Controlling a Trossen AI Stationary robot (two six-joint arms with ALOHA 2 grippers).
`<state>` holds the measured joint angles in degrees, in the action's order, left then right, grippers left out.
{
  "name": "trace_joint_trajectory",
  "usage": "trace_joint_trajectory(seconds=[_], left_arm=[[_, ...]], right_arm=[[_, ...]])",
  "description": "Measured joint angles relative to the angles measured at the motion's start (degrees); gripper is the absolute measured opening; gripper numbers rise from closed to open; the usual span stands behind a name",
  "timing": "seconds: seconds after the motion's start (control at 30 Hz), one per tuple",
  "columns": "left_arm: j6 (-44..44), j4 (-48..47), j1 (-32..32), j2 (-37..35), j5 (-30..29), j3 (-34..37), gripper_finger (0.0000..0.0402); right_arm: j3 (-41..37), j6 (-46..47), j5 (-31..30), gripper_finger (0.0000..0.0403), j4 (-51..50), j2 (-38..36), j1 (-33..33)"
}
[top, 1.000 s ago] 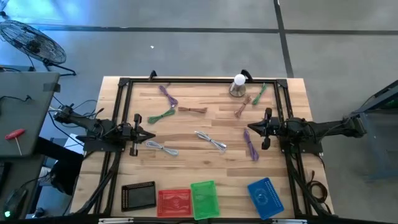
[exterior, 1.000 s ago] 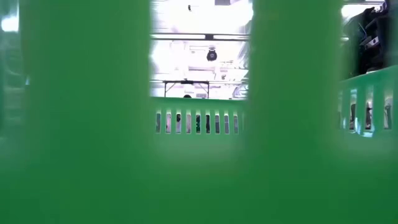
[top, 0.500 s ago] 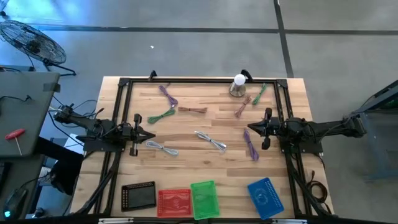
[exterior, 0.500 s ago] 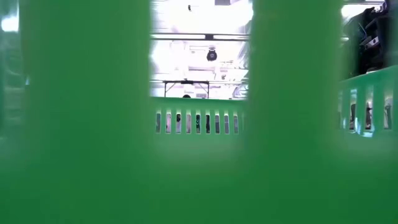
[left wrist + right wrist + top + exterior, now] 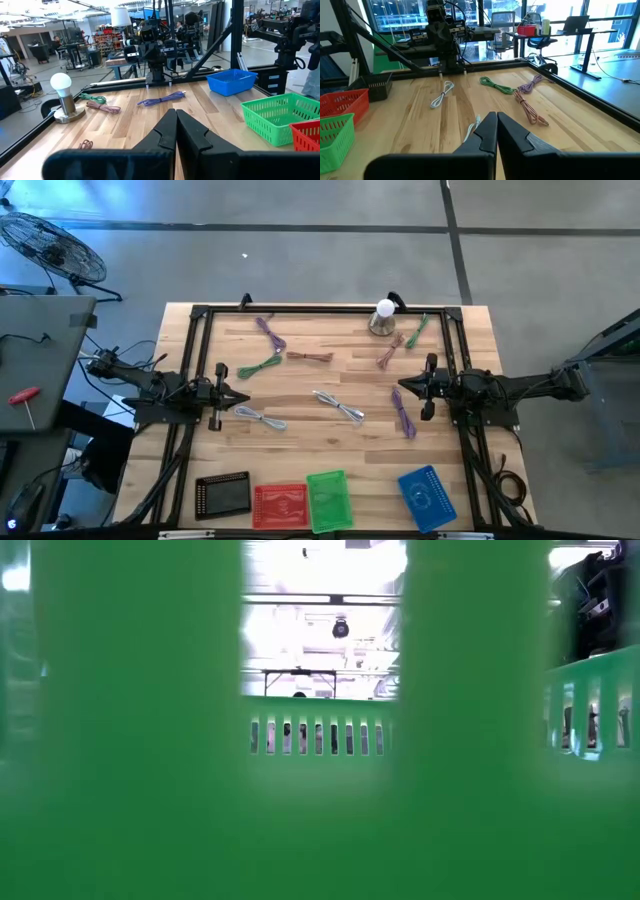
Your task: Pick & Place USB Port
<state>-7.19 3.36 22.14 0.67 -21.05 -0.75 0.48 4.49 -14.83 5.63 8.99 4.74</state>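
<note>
Several short cables lie flat on the wooden table: a white one (image 5: 262, 417) just ahead of my left gripper (image 5: 244, 398), another white one (image 5: 340, 407) mid-table, a purple one (image 5: 402, 412) beside my right gripper (image 5: 401, 387), plus green (image 5: 260, 366), brown (image 5: 310, 357) and purple (image 5: 268, 333) ones farther off. Both grippers hover shut at the table's left and right sides, pointing inward. My left gripper (image 5: 176, 121) faces the purple cable (image 5: 161, 99); my right gripper (image 5: 496, 124) faces the white cables (image 5: 442, 93).
Black (image 5: 222, 495), red (image 5: 281, 505), green (image 5: 329, 500) and blue (image 5: 427, 498) baskets line the near edge. A bulb lamp (image 5: 383, 318) stands at the far edge by a green cable (image 5: 417, 328) and a pink cable (image 5: 390, 350). The green basket wall (image 5: 320, 790) fills the low view.
</note>
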Motion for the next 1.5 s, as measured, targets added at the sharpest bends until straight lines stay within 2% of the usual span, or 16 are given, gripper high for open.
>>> trace_joint_trajectory(seconds=[0.57, 0.67, 0.73, 0.87, 1.07, 1.2, 1.27, 1.37, 1.5], left_arm=[[0.4, 0.0, 0.0, 0.0, 0.0, 0.0, 0.0001], [1.1, 0.0, 0.0, 0.0, 0.1, 0.0, 0.0001], [5.0, 0.0, 0.0, 0.0, 1.3, 0.0, 0.0001], [7.3, -0.4, 0.0, 0.0, 2.6, 0.0, 0.0001], [9.2, -0.7, 0.0, 0.0, 2.6, -0.1, 0.0001], [9.1, -0.6, 0.0, 0.0, 2.1, -0.1, 0.0001], [9.1, -0.5, 0.0, 0.0, 0.7, -0.1, 0.0001], [9.1, -0.5, 0.0, 0.0, -0.3, -0.1, 0.0001], [9.0, -0.5, 0.0, 0.0, -0.3, -0.1, 0.0001]], right_arm=[[0.0, 0.1, 0.0, 0.0003, 2.5, 0.0, 0.0], [0.0, 5.6, 0.8, 0.0003, 6.5, 0.0, 0.0], [0.0, 10.5, 1.3, 0.0002, 8.6, 0.0, 0.0], [0.2, 7.4, 1.1, 0.0005, 12.9, 0.0, 0.0], [6.2, 3.0, -0.6, 0.0033, 12.4, 2.5, 0.1], [12.6, 0.7, -2.1, 0.0072, 6.9, 8.0, 0.1], [17.0, 0.9, -2.5, 0.0094, 0.3, 11.3, 0.1], [24.9, 4.9, -2.4, 0.0125, -15.7, 16.8, 0.1], [35.8, 17.4, -2.4, 0.0156, -39.3, 24.9, 0.1]])
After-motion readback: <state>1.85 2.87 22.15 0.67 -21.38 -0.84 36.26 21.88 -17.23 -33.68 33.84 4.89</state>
